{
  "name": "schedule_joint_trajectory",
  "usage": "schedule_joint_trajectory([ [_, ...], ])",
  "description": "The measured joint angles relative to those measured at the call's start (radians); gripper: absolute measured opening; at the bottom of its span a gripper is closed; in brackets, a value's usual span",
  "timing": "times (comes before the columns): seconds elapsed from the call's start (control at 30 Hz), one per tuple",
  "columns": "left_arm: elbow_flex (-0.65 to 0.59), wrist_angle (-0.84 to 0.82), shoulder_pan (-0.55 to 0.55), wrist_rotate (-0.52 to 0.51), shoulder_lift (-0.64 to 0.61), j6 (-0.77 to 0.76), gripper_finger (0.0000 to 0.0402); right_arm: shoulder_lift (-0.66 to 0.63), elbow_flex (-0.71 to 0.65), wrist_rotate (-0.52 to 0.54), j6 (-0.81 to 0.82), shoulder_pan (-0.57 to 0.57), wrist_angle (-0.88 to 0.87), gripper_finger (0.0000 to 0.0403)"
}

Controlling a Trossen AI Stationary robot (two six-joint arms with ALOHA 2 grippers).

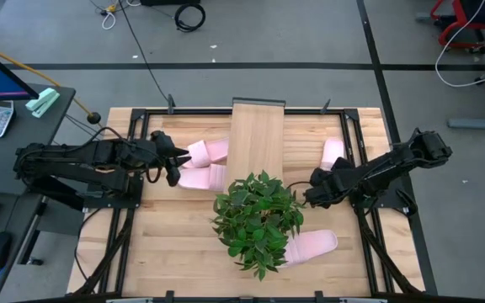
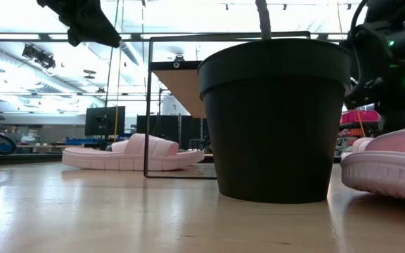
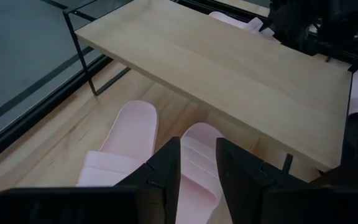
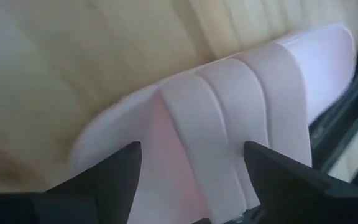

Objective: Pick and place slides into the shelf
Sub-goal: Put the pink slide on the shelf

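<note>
My right gripper point(image 1: 311, 190) sits right of centre in the high view, jaws spread wide, empty. In my right wrist view a pale pink foam slide sandal point(image 4: 229, 124) fills the gap ahead of them, broad ribbed strap square between the two fingers; can't confirm contact. From above that slide point(image 1: 333, 152) shows only as a pink end in the upper right, up-frame of the jaws, long axis roughly up-down, my arm covering the rest.

My left gripper point(image 1: 168, 162) is left of centre, jaws part open, clamped on nothing I can see. Two more pink slides point(image 1: 205, 164) lie side by side just right of it, long axes left-right, one's toe and the other's heel at the edge of the narrow light-wood plank shelf on thin black legs point(image 1: 257, 135). Left wrist view has the nearer one point(image 3: 197, 158) running straight ahead between my fingers.

Fourth slide point(image 1: 311, 246) is lower right on the butcher-block worktop point(image 1: 158, 252), angled, nearer my right arm.

Hidden: leafy green plant in a black pot point(image 1: 257, 219) masks the shelf's near end. Low view has the pot mid-frame, my left gripper high above the worktop; my right one's height is unreadable. Shelf top looks bare where visible.
</note>
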Motion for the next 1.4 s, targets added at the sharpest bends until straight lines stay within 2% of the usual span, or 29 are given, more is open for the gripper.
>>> schedule_joint_trajectory([
  [0.17,0.000,0.003,0.000,0.000,0.000,-0.018,0.0107,0.012,-0.007,0.016,0.013,-0.054,0.014,0.0281],
  [0.3,0.000,0.013,0.000,0.000,0.000,-0.030,0.0107,0.017,-0.029,0.011,0.001,-0.104,0.050,0.0244],
  [0.4,0.000,0.021,0.000,0.000,0.000,-0.031,0.0107,0.017,-0.042,0.014,0.013,-0.144,0.052,0.0192],
  [0.63,0.000,0.031,0.000,0.000,0.000,-0.035,0.0107,0.017,-0.045,0.000,-0.004,-0.214,0.046,0.0030],
  [0.67,0.000,0.031,0.000,0.000,0.000,-0.035,0.0107,0.014,-0.045,-0.006,-0.013,-0.216,0.046,0.0017],
  [0.93,0.000,0.030,0.000,0.000,0.000,-0.034,0.0107,-0.056,-0.040,-0.038,0.003,-0.225,0.028,0.0008],
  [1.4,0.000,0.029,0.000,0.000,0.000,-0.034,0.0107,-0.262,0.095,-0.057,-0.023,-0.225,-0.176,0.0005],
])
